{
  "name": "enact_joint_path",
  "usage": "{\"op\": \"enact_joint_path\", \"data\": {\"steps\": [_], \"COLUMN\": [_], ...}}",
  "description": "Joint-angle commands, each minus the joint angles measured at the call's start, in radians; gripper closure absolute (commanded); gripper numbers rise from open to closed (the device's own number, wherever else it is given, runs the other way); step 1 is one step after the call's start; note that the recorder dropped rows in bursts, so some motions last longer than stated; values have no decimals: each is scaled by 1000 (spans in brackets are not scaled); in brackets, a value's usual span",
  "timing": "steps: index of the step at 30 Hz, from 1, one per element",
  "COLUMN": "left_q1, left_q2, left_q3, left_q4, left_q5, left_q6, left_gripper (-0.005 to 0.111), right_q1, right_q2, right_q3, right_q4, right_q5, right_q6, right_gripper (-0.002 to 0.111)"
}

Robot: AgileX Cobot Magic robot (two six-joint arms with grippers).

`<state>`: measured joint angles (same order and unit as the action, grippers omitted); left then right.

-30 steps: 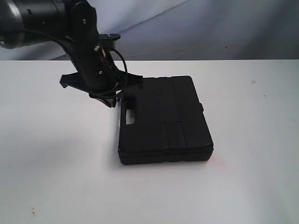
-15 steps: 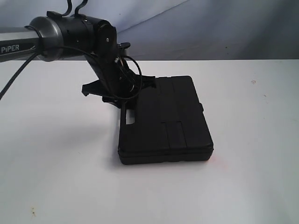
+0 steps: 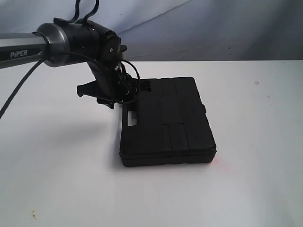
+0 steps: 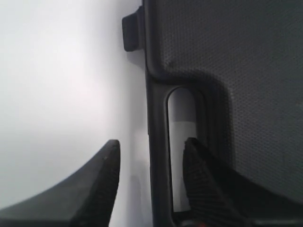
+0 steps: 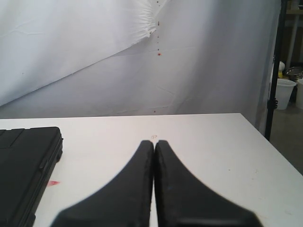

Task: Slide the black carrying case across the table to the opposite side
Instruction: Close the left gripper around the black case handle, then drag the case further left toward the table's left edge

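Black carrying case (image 3: pixel 165 123) flat on white table (image 3: pixel 57 179), left gripper (image 4: pixel 151 144) fingers spread above its handle (image 4: pixel 157 113), right gripper (image 5: pixel 154 142) fingers pressed together

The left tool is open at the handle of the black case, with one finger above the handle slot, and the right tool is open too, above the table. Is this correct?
Not fully. The right tool is shut, fingers pressed together, above the table, as the right wrist view shows. The left tool is indeed open at the handle of the black case, one finger above the slot.
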<state>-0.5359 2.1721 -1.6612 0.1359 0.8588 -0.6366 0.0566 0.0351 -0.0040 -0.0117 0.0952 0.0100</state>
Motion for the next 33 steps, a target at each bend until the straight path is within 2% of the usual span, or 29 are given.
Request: {"op": "enact_joint_path", "data": {"steps": [1,14,21,29,33], "left_q1": [-3,-3,-3,-3,-3], "left_q2": [33,87,95,95,95], "left_q3": [-7,-7,-7,-7,-7], "left_q4": [-15,-39,-44,-24,54], "left_q5": [-8,-39,-41,-35,5], "left_q6": [-13,-13,-11,-9,-9], "left_gripper": [65,66,77,105,107], "right_q1": [-7,-7,-7,-7,-7], "right_q2": [-7,-7,-7,-7,-7], "right_q3": [4,4,4,4,4], "right_q4": [5,5,5,5,5], "right_q5": [-1,-1,-1,-1,-1], "right_q6": [-2,-2,-2,-2,-2], "right_gripper": [108,108,108,108,108]}}
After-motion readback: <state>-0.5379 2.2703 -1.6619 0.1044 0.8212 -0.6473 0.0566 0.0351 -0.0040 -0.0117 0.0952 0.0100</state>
